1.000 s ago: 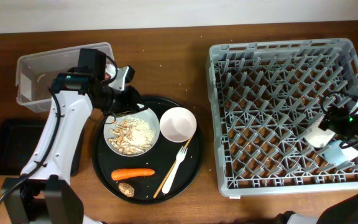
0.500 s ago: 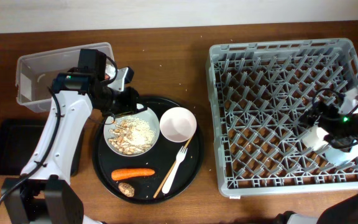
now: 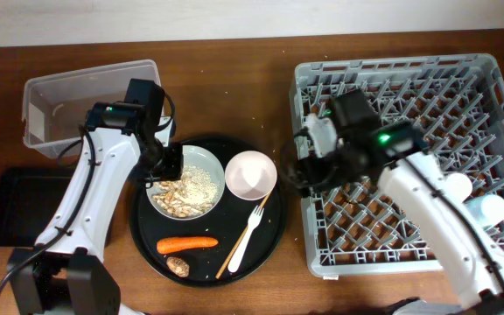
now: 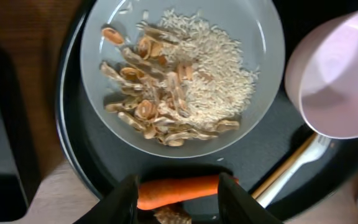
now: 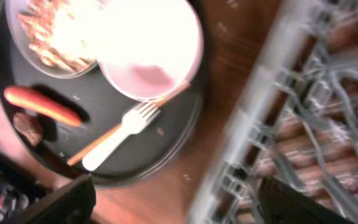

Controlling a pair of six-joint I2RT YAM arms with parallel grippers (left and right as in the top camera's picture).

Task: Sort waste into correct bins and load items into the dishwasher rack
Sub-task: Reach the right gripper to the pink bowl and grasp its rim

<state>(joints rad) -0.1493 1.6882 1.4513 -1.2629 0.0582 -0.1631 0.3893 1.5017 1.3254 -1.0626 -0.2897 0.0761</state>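
Plate, bowl, carrot on round tray, left of rack; cups seemingly inside.

Even, soft light from above falls on the wooden table in the overhead view, which is sharp except for the moving right arm, with only faint shadows beside the dishwasher rack. The left wrist view is crisp on the food scraps, though the left gripper has its fingers dark and out of focus at the bottom edge. The right wrist view is smeared by motion blur throughout, the white bowl blown out by glare.
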